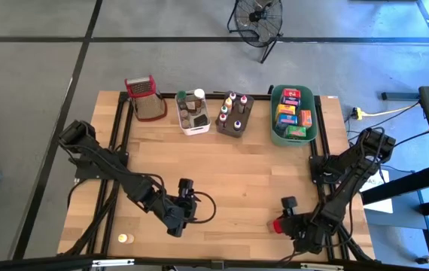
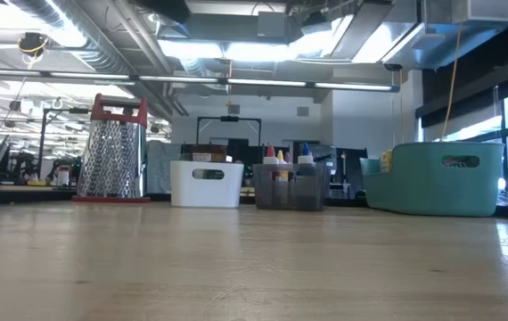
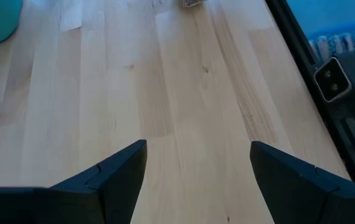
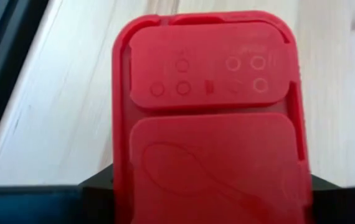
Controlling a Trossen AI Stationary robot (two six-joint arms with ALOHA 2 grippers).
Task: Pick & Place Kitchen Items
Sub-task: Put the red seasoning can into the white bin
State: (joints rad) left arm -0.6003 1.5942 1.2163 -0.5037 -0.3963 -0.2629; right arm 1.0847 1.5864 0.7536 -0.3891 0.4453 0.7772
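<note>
Bright ceiling lights (image 2: 236, 49); soft shadows; red lid (image 4: 208, 118) close, blurred.

The whole table (image 1: 222, 188) is seen from straight above in the high view. From table-top height, the low view is aimed level across the wood toward the grater (image 2: 111, 147) and tubs – the same row lined along the far edge overhead. Bare boards are looked down on from the left wrist camera; the right wrist camera is filled, very close, by a red lid (image 4: 208, 118).
</note>
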